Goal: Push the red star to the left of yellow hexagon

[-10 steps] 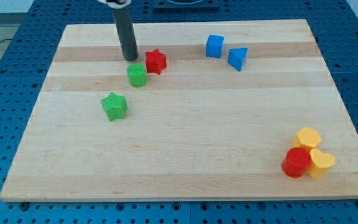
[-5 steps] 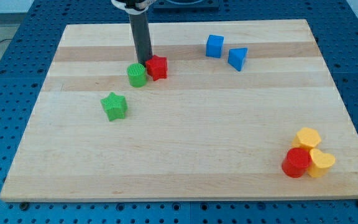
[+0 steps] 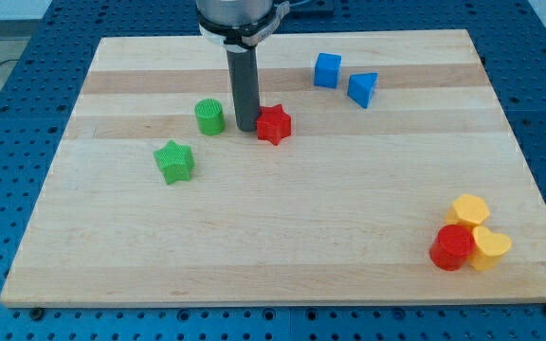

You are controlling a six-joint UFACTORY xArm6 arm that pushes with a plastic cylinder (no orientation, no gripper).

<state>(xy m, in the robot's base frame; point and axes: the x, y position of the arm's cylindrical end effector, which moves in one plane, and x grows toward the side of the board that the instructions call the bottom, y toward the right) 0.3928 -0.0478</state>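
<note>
The red star [image 3: 275, 124] lies on the wooden board, above and left of its middle. My tip [image 3: 245, 128] stands right against the star's left side. The yellow hexagon [image 3: 469, 209] sits near the board's bottom right corner, far from the star. It is packed together with a red cylinder [image 3: 452, 247] and a yellow heart-like block [image 3: 489, 247].
A green cylinder [image 3: 209, 117] stands just left of my tip. A green star [image 3: 174, 161] lies lower left of it. A blue cube [image 3: 327, 70] and a blue triangular block [image 3: 362, 89] sit near the view's top, right of the rod.
My tip moved to the right and a little down, passing the green cylinder. It pushed the red star to the right and slightly down.
</note>
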